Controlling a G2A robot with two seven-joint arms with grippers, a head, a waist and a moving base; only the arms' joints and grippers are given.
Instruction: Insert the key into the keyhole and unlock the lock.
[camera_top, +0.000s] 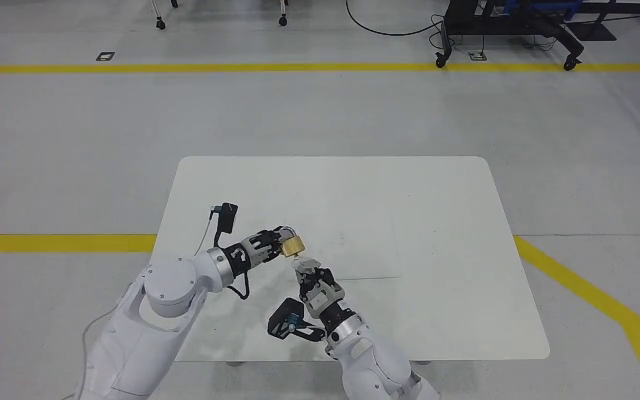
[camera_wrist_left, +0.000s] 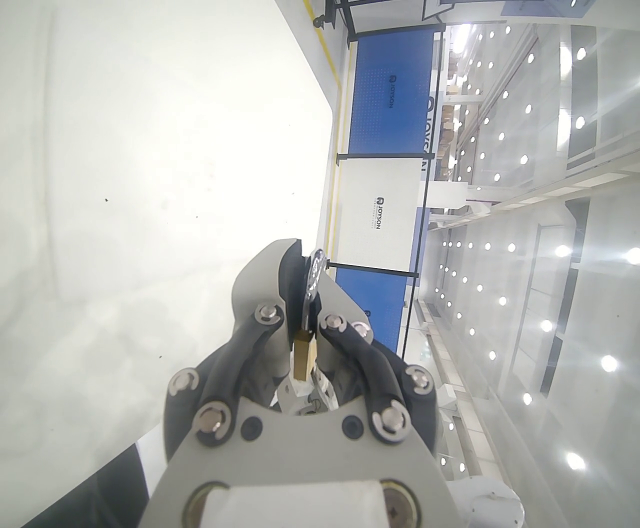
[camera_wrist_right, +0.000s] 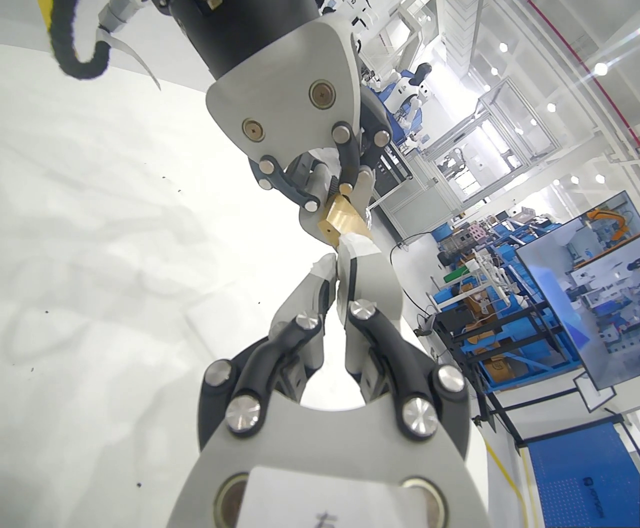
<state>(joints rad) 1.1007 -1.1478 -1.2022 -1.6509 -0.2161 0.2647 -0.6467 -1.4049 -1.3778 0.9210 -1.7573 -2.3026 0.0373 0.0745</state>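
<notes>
While left gripper (camera_wrist_left: 306, 282) clamps the lock (camera_wrist_right: 341, 218), right gripper (camera_wrist_right: 336, 270) sits pinched narrow beneath it; I cannot tell whether it holds the key.

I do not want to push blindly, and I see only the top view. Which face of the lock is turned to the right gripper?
Observer: In the right wrist view, the lock shows a brass face with a small dark spot, perhaps the keyhole, toward the right gripper.
Operator: Is the key inside already?
Observer: I cannot see the key; that gripper's fingers are shut, one taped tip seemingly touching the lock beside the spot.
Operator: And the other arm?
Observer: The left gripper is shut on the lock, its wrist view shows.
</notes>
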